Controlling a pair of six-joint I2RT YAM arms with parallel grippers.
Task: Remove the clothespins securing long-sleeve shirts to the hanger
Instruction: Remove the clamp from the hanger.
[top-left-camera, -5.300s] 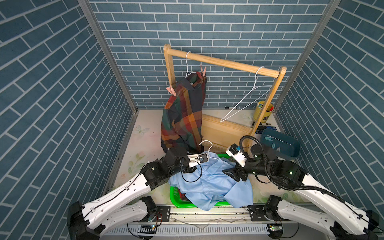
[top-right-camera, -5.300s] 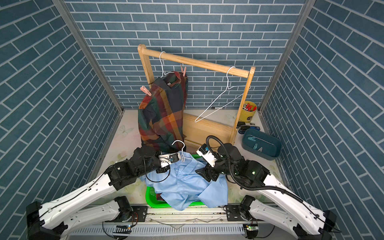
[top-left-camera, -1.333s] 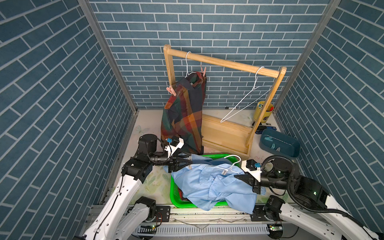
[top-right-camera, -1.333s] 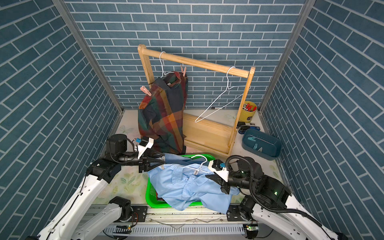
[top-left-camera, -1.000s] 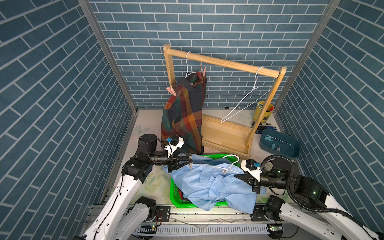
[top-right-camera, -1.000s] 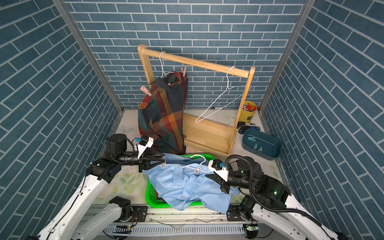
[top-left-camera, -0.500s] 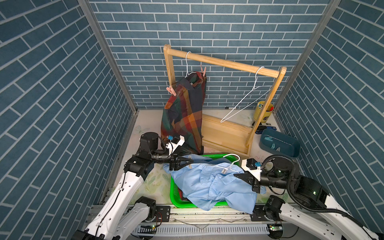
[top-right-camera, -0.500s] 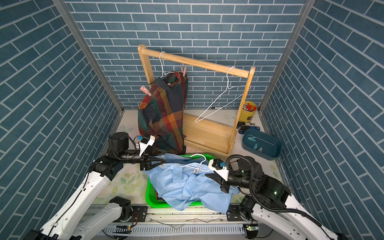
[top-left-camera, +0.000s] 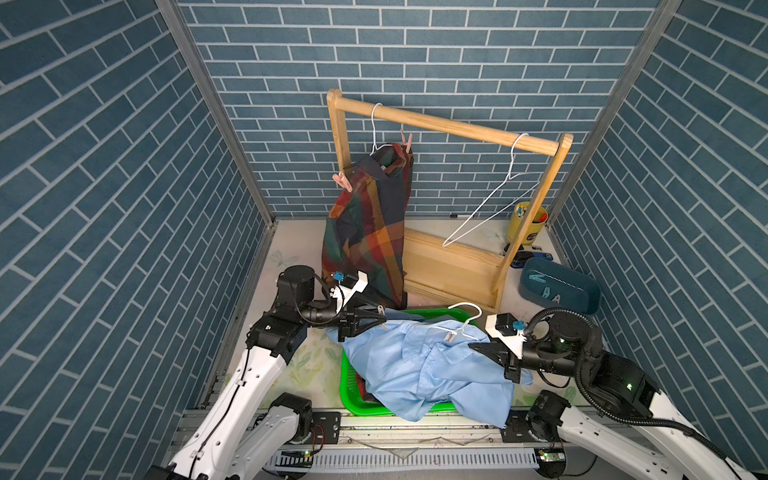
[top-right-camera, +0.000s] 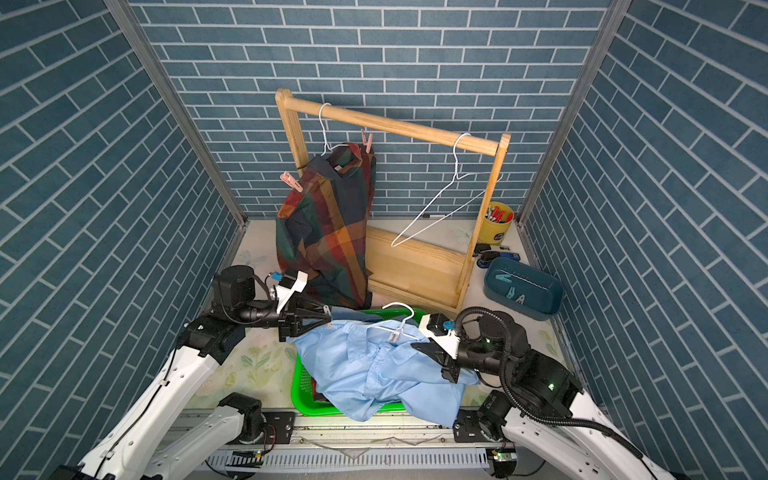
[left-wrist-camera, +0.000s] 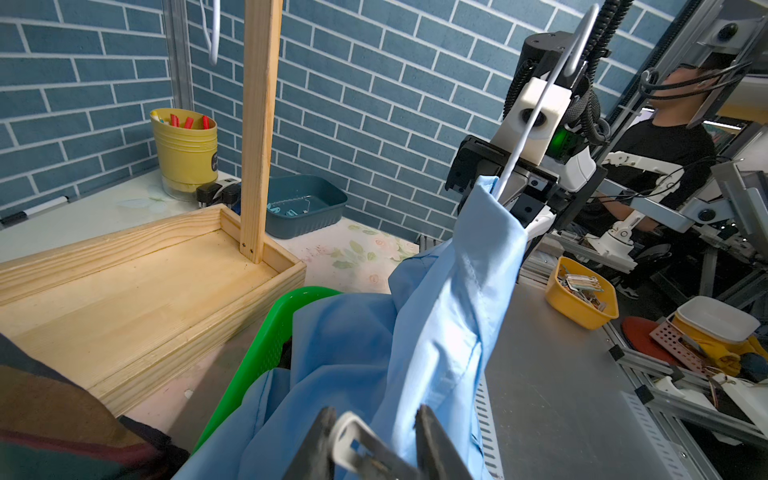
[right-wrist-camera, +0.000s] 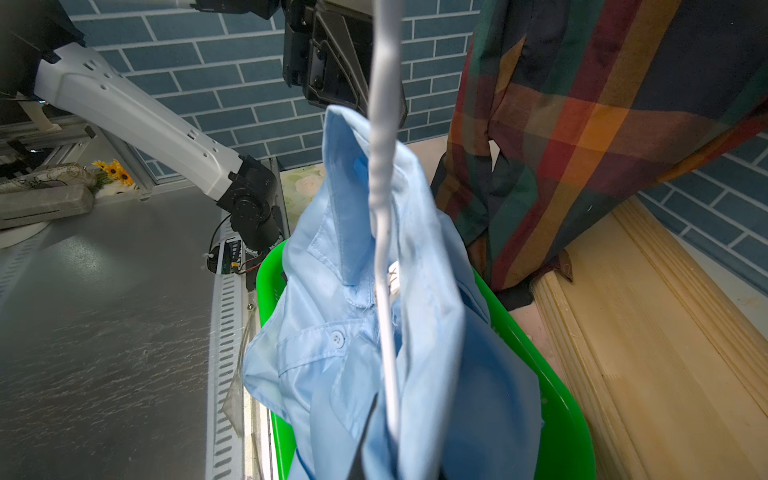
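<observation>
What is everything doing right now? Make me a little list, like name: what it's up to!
light blue shirt: on a white hanger, draped over the green basket
right gripper: shut on the white hanger
left gripper: jaws around a white clothespin at the shirt's edge; grip unclear
plaid shirt: hangs on the wooden rack, a pink clothespin on one shoulder, a second pink clothespin on the other
teal tub: holds loose teal clothespins
</observation>
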